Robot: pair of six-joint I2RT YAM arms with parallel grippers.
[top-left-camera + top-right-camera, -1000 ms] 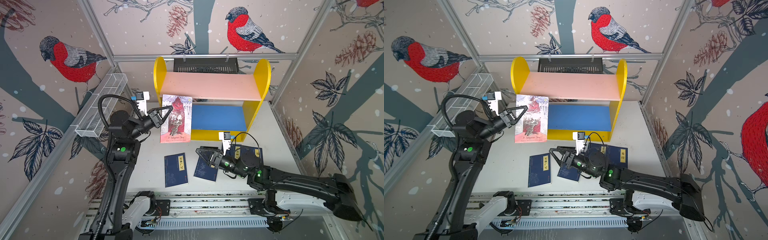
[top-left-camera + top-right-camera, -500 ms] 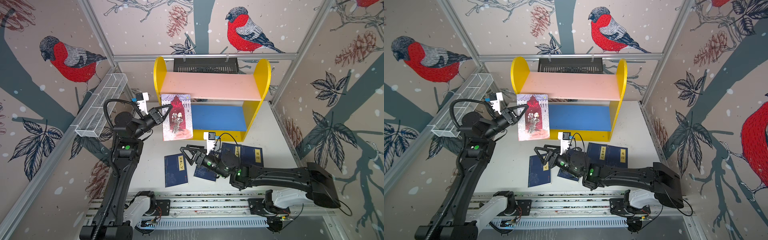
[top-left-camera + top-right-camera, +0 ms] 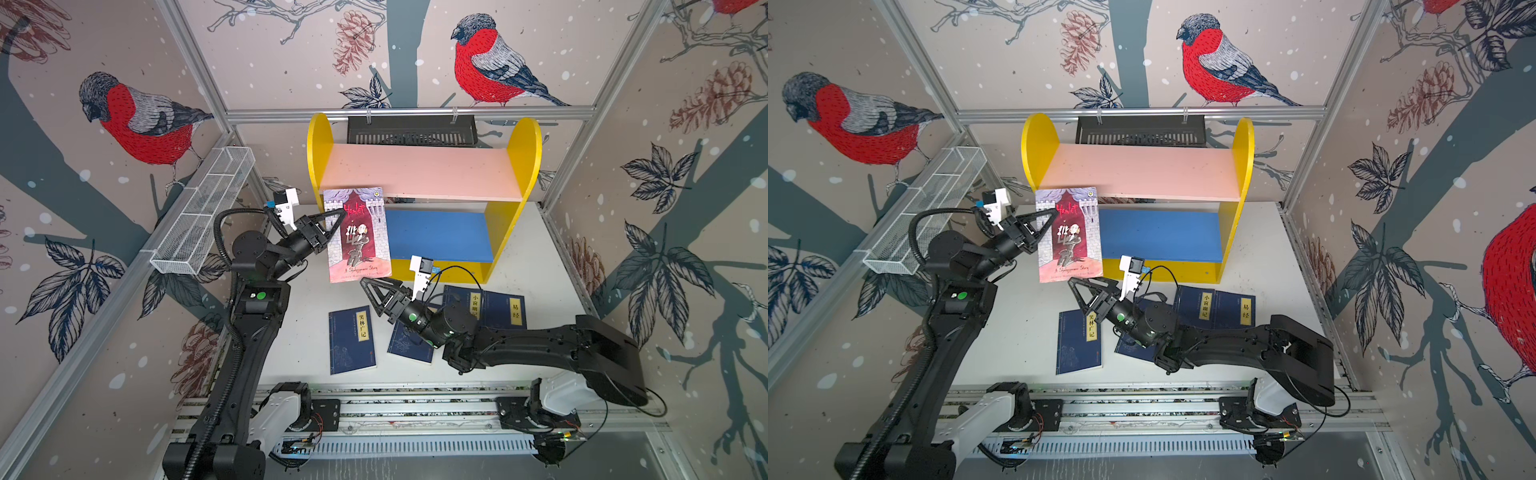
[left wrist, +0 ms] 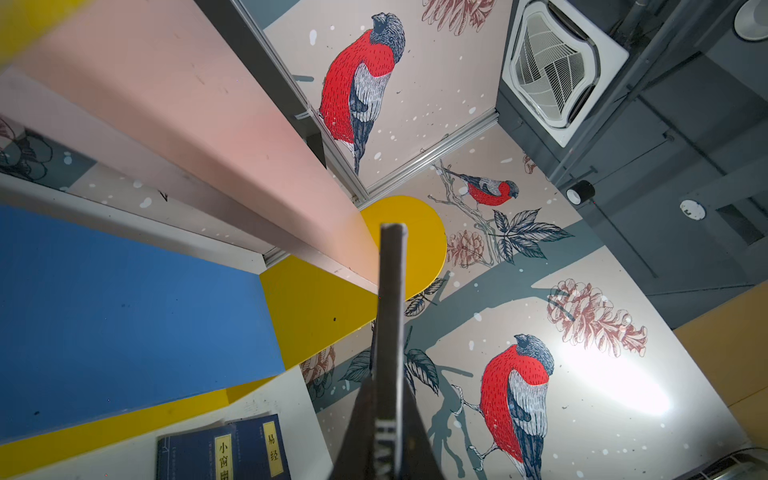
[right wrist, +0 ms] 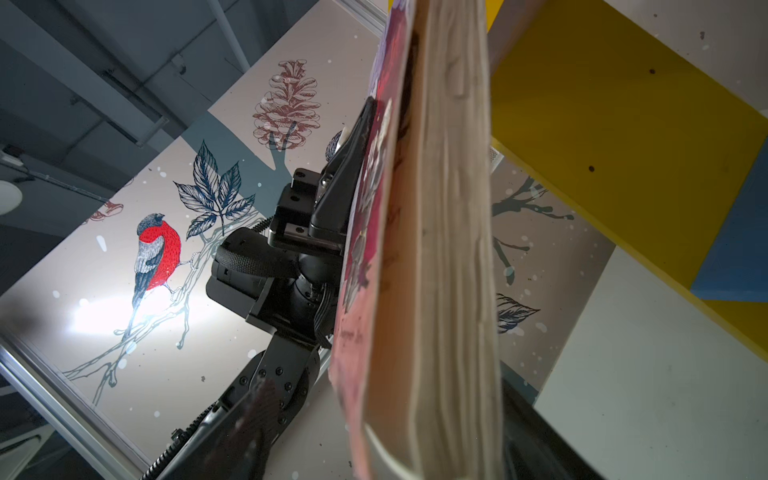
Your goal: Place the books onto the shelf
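The grey-and-red illustrated book [image 3: 357, 237] [image 3: 1069, 235] hangs upright before the left end of the shelf [image 3: 419, 170] [image 3: 1142, 170]. My left gripper [image 3: 338, 220] [image 3: 1052, 216] [image 4: 388, 457] is shut on its spine edge [image 4: 390, 332]. My right gripper [image 3: 368, 284] [image 3: 1077, 286] [image 5: 395, 457] sits just under the book, open, with the book's lower page edge [image 5: 449, 249] between its spread fingers [image 5: 249, 436]. Several navy books lie flat on the table: one at the front [image 3: 351, 336] [image 3: 1077, 340], one partly under the right arm [image 3: 409, 345], two side by side on the right [image 3: 509, 309] [image 4: 224, 449].
A white wire mesh basket [image 3: 203, 216] hangs on the left wall. A black slotted tray [image 3: 411, 129] hangs behind the shelf. The shelf's blue lower board [image 3: 436, 235] and pink upper board are bare. The arms' rail [image 3: 415, 411] runs along the front edge.
The left gripper held the illustrated book nearly still before the shelf. The right arm swung left and up from over the navy books until its open jaws reached the book's bottom edge.
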